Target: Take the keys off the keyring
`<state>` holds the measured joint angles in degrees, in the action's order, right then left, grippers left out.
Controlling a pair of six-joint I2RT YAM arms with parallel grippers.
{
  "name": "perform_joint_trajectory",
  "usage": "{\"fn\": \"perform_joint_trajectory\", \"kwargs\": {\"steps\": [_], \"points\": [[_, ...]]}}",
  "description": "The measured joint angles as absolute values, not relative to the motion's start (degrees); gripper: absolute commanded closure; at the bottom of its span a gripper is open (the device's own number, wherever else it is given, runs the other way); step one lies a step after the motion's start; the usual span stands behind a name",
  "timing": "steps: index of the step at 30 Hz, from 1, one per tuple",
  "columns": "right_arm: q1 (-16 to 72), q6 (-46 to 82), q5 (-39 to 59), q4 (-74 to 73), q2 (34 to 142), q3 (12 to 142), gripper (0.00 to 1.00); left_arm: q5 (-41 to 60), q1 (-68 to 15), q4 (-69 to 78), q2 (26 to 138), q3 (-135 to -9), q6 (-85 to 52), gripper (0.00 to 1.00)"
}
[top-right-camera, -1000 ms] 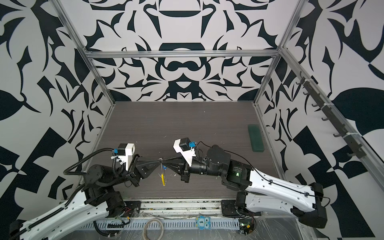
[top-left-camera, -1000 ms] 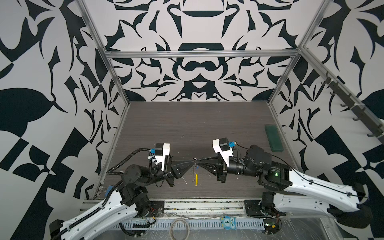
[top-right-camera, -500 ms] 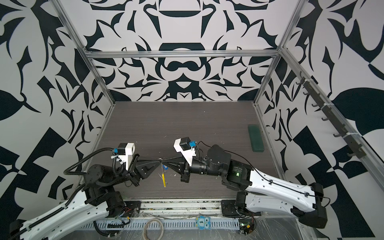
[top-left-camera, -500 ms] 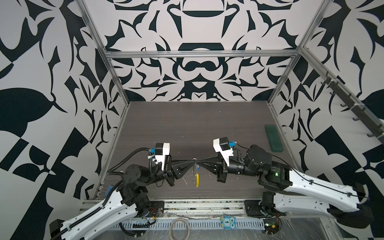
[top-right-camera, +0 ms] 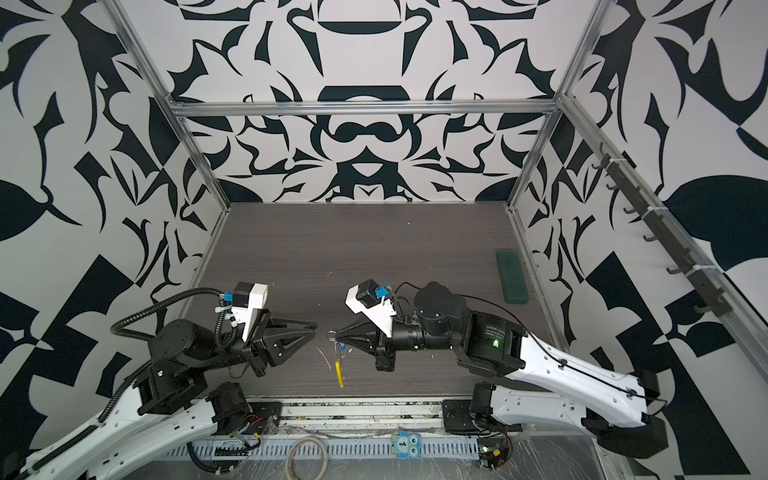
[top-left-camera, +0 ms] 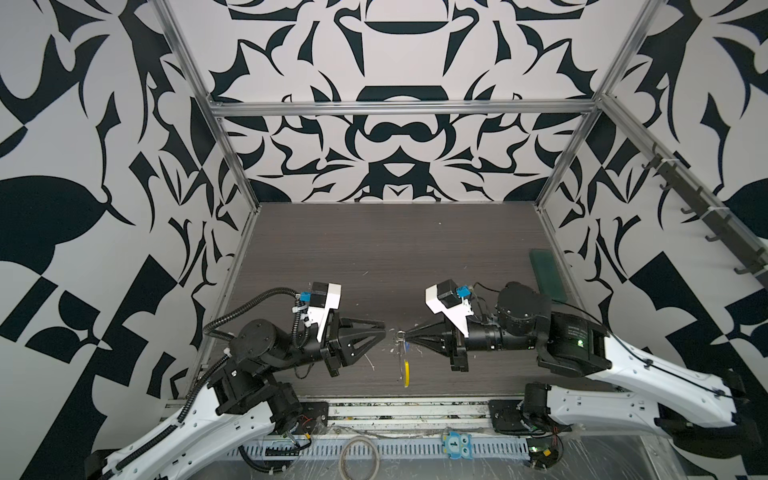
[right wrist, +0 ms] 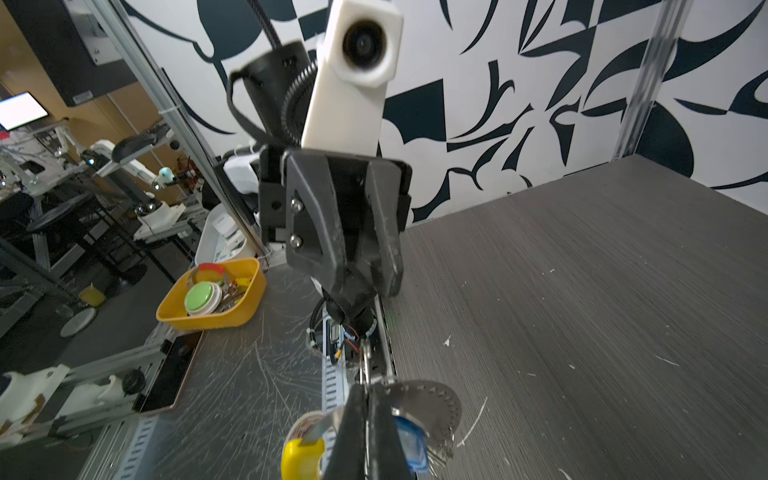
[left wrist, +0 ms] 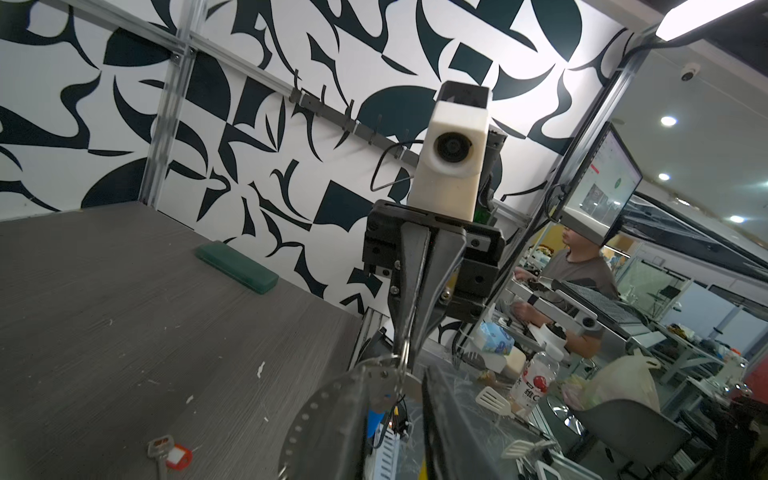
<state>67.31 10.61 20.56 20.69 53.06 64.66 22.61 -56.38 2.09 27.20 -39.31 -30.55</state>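
keyring in right pincer, left pincer ajar

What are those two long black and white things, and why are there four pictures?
They are two robot arms standing at the edge of a dark table. Two pictures look down on everything from above. The other two come from a small camera on each arm's wrist, so each one shows the other arm close up. At the tip of each arm are two fingers that pinch. The right fingers are pinched shut on the keyring, a stiff metal ring with a yellow part, which dangles from them. A blue key hangs on it. The left fingers are open and hold nothing. A red key lies on the table by itself. A green case lies by the wall on the right.
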Motion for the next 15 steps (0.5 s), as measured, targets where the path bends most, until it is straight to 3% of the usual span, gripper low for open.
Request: {"fn": "perform_joint_trajectory", "kwargs": {"steps": [15], "points": [[64.82, 6.57, 25.93, 32.97, 57.39, 71.20, 1.00, 30.20, -56.38, -11.92, 35.38, -46.19, -26.89, 0.84]]}}
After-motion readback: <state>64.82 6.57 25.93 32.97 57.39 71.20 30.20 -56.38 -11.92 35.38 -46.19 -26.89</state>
